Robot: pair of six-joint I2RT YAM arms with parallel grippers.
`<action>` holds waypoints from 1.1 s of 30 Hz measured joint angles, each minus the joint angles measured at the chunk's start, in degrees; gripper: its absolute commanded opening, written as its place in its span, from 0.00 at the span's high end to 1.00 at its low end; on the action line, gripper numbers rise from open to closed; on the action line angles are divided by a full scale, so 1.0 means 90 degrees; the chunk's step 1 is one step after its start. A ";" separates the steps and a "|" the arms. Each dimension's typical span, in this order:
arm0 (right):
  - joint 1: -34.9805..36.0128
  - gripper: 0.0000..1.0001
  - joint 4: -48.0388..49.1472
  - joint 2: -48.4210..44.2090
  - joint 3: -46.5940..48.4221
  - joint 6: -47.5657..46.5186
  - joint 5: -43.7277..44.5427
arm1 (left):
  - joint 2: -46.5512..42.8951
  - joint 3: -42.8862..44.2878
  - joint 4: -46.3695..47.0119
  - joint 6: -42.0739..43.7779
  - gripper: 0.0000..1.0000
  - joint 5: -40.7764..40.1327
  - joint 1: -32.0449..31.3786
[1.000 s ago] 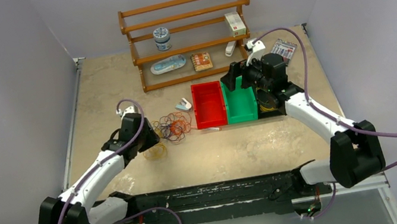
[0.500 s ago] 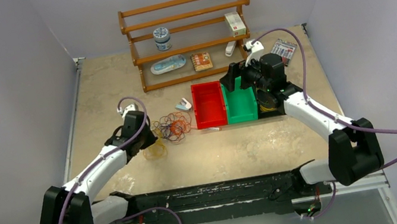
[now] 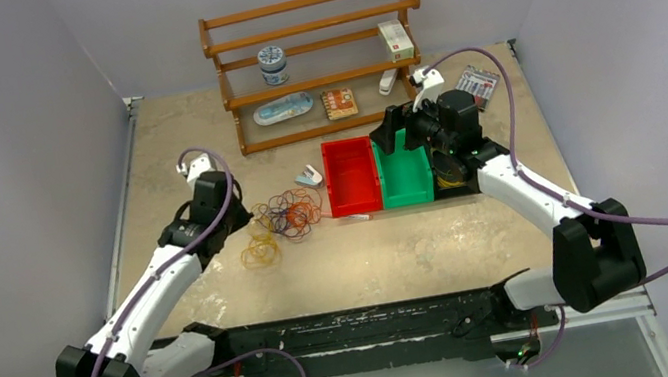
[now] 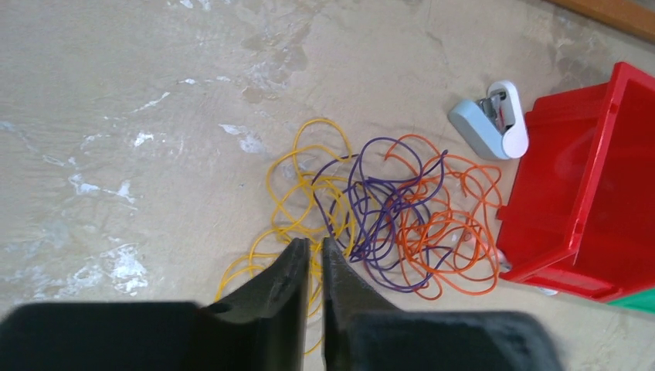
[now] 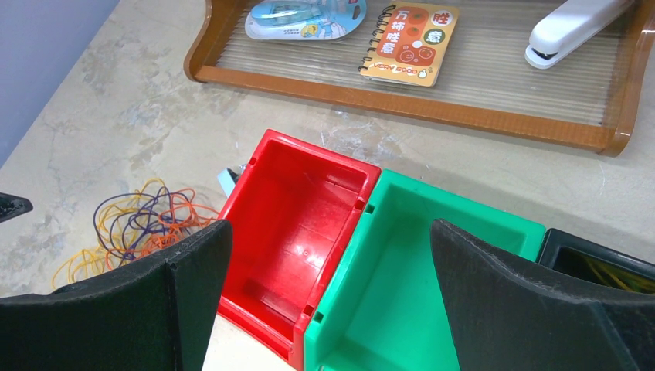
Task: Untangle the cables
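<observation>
The cables (image 3: 286, 214) lie in a loose heap on the counter (image 3: 400, 249), left of centre and just left of the red bin (image 3: 351, 176). The yellow loops are at the near-left, the purple strands in the middle, and the orange ones are closest to the bin. A few yellow loops sit a little apart on the near side.

The left fingers (image 4: 314, 251) hang over those yellow strands, pressed almost together. I cannot tell whether a strand is caught between them. The right fingers (image 5: 328, 232) are spread wide and empty, above the red bin and the green bin (image 3: 405, 175) beside it.

A small white and grey gadget (image 4: 494, 124) rests just beyond the heap, near the red bin's far-left corner. At the far side of the counter stands a wooden shelf (image 3: 320, 59).
</observation>
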 measured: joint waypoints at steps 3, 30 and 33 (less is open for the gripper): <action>0.0000 0.01 0.0000 0.0000 0.0000 0.0000 0.0000 | -0.0032 -0.0002 -0.0158 -0.0068 0.63 0.0007 0.0000; 0.0000 0.01 -0.0002 0.0000 0.0000 0.0000 0.0000 | 0.1115 -0.1013 0.0974 -0.0498 1.00 0.0590 0.0000; 0.0000 0.01 -0.0002 0.0000 0.0000 0.0000 0.0000 | 0.0928 -0.0889 0.0835 -0.0447 1.00 0.0427 0.0000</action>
